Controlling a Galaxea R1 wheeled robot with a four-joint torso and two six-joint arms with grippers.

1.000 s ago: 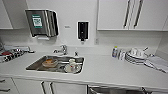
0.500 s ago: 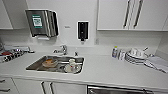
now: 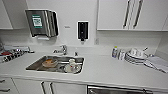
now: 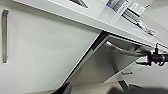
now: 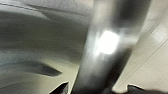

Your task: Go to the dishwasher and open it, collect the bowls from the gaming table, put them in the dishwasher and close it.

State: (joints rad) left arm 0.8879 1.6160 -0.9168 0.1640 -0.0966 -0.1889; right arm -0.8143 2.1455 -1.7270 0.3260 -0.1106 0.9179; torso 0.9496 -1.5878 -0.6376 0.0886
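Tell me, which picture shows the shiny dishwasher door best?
The left wrist view: the dishwasher door shows its whole steel front, tilted open under the counter, with its bar handle. The head view catches just its top edge. The right wrist view shows the handle bar, very close and blurry.

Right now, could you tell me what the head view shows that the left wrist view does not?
Head view alone: the sink with dishes in it, the faucet and the wall dispenser. Left wrist view alone: the dishwasher front tilted out, and the right gripper at its bar handle. Both share the white countertop and stacked plates.
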